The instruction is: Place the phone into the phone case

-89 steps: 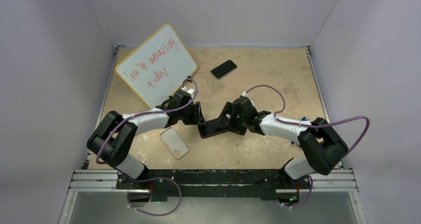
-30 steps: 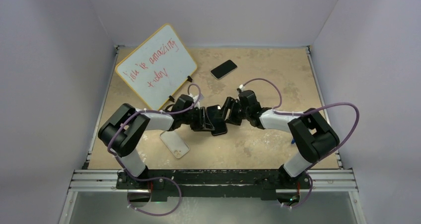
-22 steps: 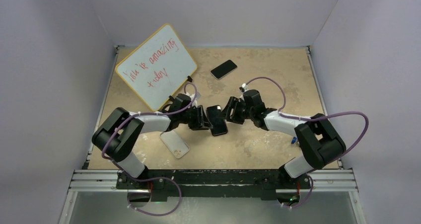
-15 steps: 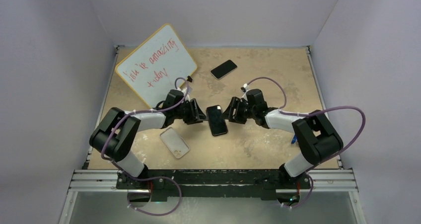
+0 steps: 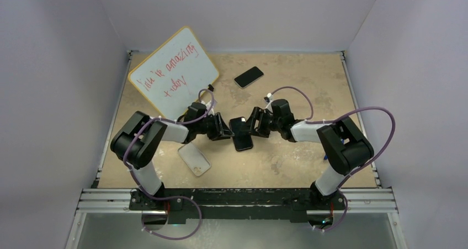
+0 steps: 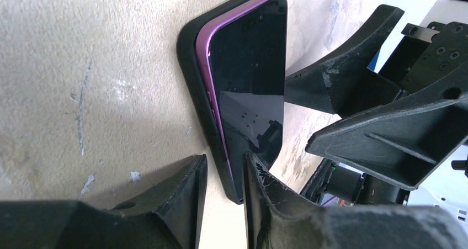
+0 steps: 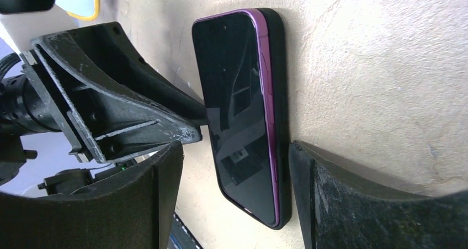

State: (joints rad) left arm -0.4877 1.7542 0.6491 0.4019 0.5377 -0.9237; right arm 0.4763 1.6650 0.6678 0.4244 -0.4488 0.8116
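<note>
The mottled tan counter (image 5: 287, 166) is carrying everything, and your purple-rimmed phone (image 5: 241, 134) is lying screen-up at its centre. Both arms are crowding it from 9 and 3 o'clock, probably to press it into its case. The phone is not yet fully seated in its black case; another, pale case (image 5: 194, 158) is waiting empty at the phone's 7 o'clock. Your left fingers (image 6: 182, 194) are sitting almost together at its near corner; I cannot tell whether they are gripping it. Your right fingers (image 7: 331, 205) are standing wide apart, straddling its end.

Red handwriting on the yellow-framed whiteboard (image 5: 174, 72), propped at the far left of the table (image 5: 287, 166), appears to read "you're amazing today". No other text is legible.
</note>
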